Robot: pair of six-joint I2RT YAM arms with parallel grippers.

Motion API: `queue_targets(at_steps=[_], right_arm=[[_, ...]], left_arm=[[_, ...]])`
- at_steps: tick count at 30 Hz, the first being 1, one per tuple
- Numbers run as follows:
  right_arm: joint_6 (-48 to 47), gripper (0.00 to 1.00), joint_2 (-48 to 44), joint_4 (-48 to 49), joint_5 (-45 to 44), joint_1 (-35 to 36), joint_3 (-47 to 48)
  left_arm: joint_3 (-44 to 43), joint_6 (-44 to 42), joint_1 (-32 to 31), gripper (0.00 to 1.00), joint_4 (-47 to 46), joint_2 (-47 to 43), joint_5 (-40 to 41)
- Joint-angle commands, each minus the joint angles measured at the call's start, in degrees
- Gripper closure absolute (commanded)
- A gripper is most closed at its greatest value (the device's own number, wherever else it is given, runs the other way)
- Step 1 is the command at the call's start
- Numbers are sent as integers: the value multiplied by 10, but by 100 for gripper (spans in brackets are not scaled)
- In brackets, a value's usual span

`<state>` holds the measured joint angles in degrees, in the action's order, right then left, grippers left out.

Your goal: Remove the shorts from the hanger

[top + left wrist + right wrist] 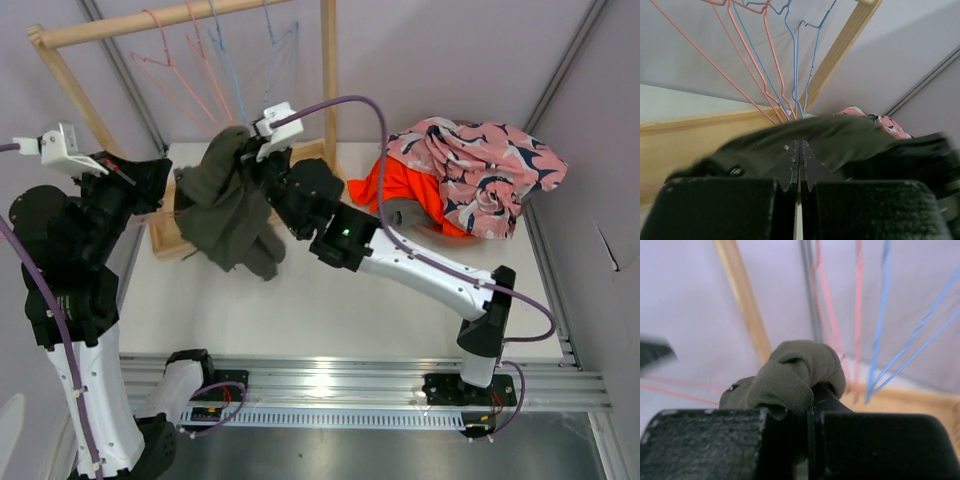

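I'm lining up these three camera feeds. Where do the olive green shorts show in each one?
Top external: the olive green shorts hang left of centre, below the rack.
Left wrist: a dark band across the middle.
Right wrist: bunched at centre.
Shared landmark: the wooden rack.

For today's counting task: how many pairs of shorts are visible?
4: olive green shorts centre-left; pink patterned shorts atop the right pile, orange shorts and grey shorts under them. More may be hidden.

Soft, even light on my table (300, 310); glare streaks the near rail (330, 383); both wrist views blur close in; hangers (885, 315) look soft.
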<state>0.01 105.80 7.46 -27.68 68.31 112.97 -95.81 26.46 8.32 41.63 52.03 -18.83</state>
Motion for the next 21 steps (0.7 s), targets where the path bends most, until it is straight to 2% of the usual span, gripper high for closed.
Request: queue_targets(at_steps=[1,2,4,8,11,12,15,16,18,21], right_arm=[[-83,100,-41,-16,-5,-5,38],[-91,100,-49,-15,-10,-18,42],[-106,100,-77,-12,-22,-34,42],[-110,100,-128,-13,-25,-95,38],[-88,100,-159,-19,-6,-171,48],[-77,100,-166,-30,3,-218,62],[-48,100,-166,-42,35,-289,83],[-44,100,-160,-42,39,-333,97],[-34,100,-147,-46,53,-374,119],[-30,100,-96,-73,63,-449,213]], left_arm=[[55,-18,-33,99,-29,-18,44],[95,-16,-34,99,-30,-26,47],[113,-18,-36,99,-31,-32,51],[116,-18,-41,96,-37,-50,72],[116,-17,-44,92,-39,-50,71],[120,-16,-45,91,-38,-47,71],[147,-11,-47,84,-46,-54,58],[151,-10,-48,83,-55,-57,55],[164,-10,-50,82,-59,-62,61],[168,-19,-61,81,-56,-69,89]])
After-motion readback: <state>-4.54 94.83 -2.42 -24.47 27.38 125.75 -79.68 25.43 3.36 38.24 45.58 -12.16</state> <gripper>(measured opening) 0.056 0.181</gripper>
